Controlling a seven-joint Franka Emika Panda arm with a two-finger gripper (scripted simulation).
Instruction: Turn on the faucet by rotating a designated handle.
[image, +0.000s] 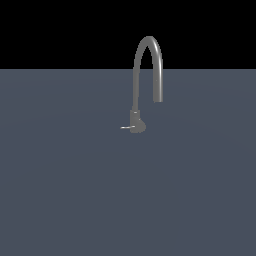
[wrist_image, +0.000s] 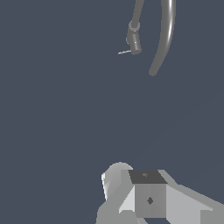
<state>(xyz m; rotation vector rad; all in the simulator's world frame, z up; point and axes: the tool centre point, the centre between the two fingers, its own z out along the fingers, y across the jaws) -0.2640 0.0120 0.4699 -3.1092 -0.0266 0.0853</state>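
Robot hand (wrist_image: 131, 192) fills the wrist view's foreground, its fingers bunched with no visible gap, apparently closed on nothing, well apart from the faucet (image: 148, 75) standing toward the tabletop's (image: 60, 190) far edge. Its thin handle (image: 127, 128) juts sideways from the base. The risk: so small a lever invites a miss, or a knock against the arched spout instead.
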